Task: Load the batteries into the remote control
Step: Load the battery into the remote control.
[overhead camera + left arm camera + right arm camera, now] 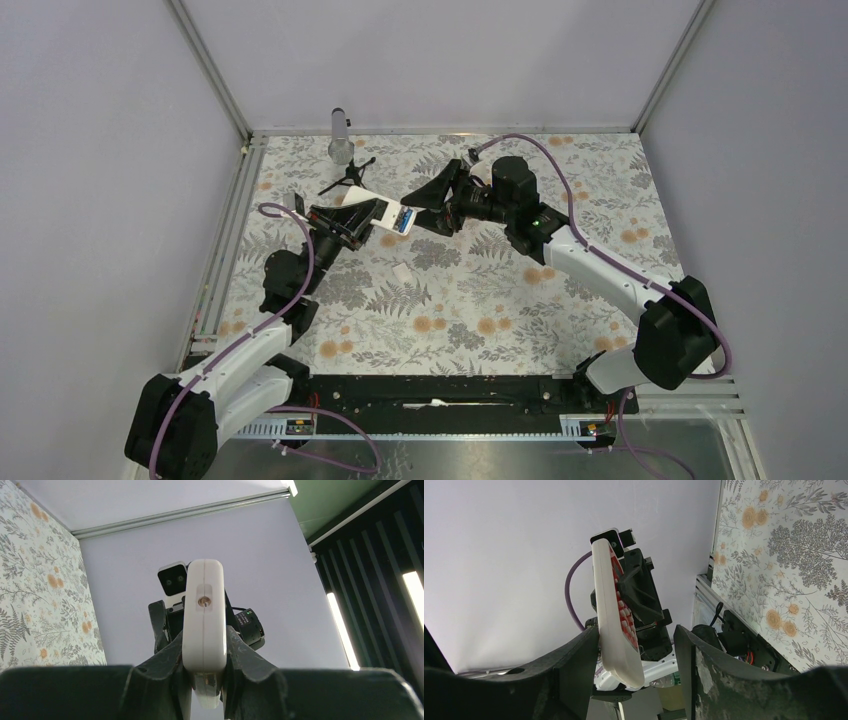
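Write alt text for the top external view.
Over a floral table, the left gripper clamps the white remote control, while the open right gripper reaches its free end from the opposite side.

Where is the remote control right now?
The remote control is held off the table by the left gripper, left of centre toward the back in the top view, its free end between the open fingers of the right gripper.

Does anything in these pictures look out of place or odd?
A small white piece lies alone on the table, away from the remote that the left gripper holds in the air. It may be its cover; too small to tell. Nothing looks spilled or broken.
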